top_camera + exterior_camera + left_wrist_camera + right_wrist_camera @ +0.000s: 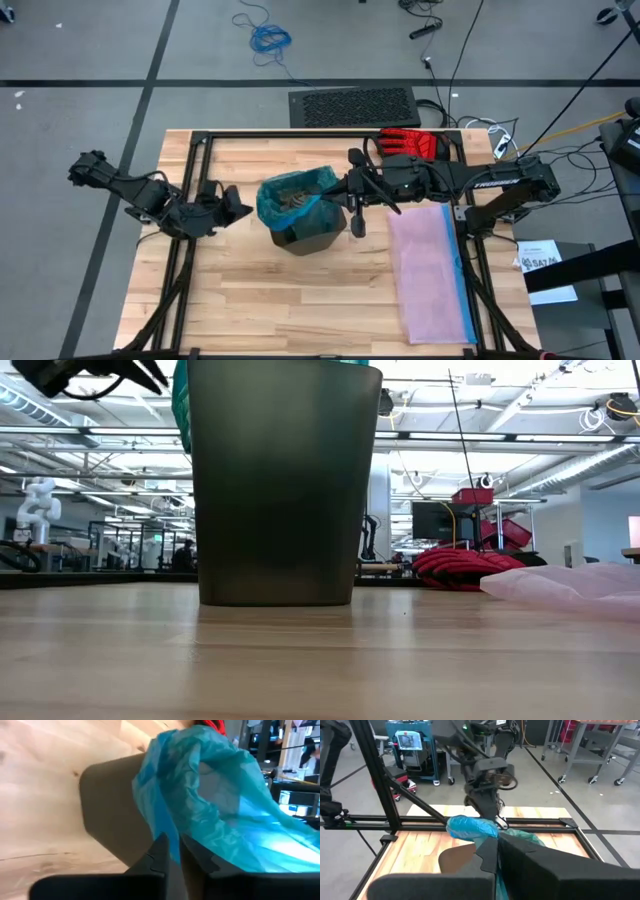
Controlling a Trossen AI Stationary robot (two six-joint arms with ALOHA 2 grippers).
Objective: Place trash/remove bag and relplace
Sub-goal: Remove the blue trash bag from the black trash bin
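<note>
— How are the fingers set?
— The right gripper (357,228) is clenched at the bag (290,196) rim; the left gripper (240,207), just beside it, cannot be judged.
— The step?
— Bag removal (trash (292,199) inside the bin (312,235) on the worktop (300,300)); a lift is called for.

Table (250,310), light wood. Mid-table: dark bin (310,232) lined with teal bag (290,197), brown trash (292,196) inside. Left gripper (243,207) beside the bin's left rim; right gripper (357,228) at its right side. Far edge: red glove (412,143). Right edge: pink bag (430,268), flat.
</note>
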